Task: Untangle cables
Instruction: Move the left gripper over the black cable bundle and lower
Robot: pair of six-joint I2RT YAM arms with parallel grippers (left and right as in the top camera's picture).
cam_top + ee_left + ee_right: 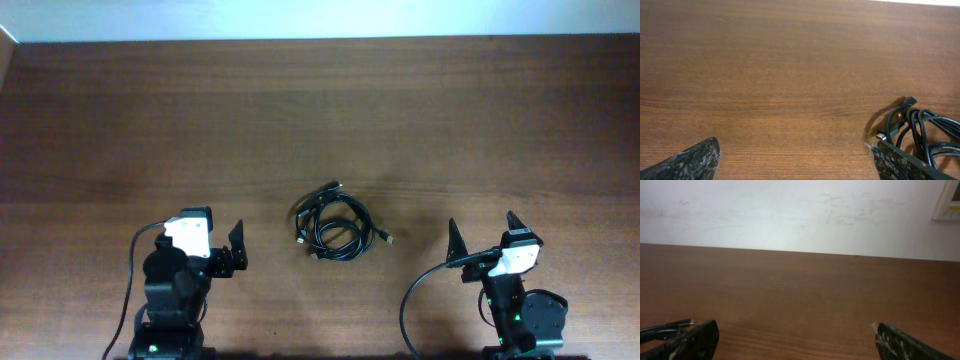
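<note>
Brown wooden table, white wall behind its far edge

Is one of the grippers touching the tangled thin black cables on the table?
No, the tangled thin black cables lie apart from the left gripper and the right gripper.

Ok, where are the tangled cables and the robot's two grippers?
cables [320,225]: overhead view, on the looped cords of the tangle.
left gripper [795,145]: left wrist view, midway between its open fingertips.
right gripper [795,326]: right wrist view, midway between its open fingertips.
</note>
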